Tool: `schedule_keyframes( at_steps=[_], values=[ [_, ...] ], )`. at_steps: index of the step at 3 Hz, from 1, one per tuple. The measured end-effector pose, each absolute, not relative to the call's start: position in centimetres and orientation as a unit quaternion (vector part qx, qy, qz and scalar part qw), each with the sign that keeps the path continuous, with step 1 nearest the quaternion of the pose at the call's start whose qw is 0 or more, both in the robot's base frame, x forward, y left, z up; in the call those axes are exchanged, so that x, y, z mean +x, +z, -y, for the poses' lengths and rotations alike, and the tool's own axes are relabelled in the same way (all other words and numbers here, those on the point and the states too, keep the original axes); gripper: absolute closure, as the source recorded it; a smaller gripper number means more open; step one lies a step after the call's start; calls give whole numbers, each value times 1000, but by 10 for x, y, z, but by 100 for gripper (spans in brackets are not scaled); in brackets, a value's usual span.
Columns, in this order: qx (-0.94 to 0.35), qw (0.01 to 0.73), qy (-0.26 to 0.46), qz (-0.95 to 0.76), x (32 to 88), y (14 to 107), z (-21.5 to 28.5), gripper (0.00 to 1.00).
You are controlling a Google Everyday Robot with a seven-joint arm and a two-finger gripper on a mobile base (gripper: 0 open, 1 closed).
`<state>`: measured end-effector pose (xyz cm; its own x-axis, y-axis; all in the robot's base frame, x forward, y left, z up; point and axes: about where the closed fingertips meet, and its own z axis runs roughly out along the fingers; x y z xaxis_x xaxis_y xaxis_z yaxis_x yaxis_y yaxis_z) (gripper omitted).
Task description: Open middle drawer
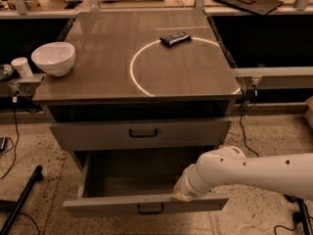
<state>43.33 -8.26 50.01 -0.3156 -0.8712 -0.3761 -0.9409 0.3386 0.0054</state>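
Note:
The middle drawer [107, 205] is a grey drawer with a low, wide front and a small dark loop handle [150, 208]. It stands pulled well out below the closed, taller-fronted top drawer [98, 133], and its inside looks empty. My white arm [254, 173] reaches in from the right. Its gripper [180, 196] sits at the top edge of the open drawer's front, right of the handle. The fingers are hidden behind the wrist and the drawer front. The lowest drawer is hidden beneath the open one.
On the cabinet top [98, 77] are a white bowl [54, 58] at the left edge and a dark snack packet [175, 38] at the back. A white cup [22, 66] stands left of the bowl. A black stand leg [22, 195] lies on the floor at left.

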Motion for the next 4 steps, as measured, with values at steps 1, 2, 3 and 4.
schedule_keyframes(
  at_steps=[1,2,3,4],
  values=[
    [-564,155,112,-803,433,500,83,50],
    [-564,155,112,-803,433,500,83,27],
    [-564,155,112,-803,433,500,83,0],
    [-564,155,112,-803,433,500,83,0]
  ],
)
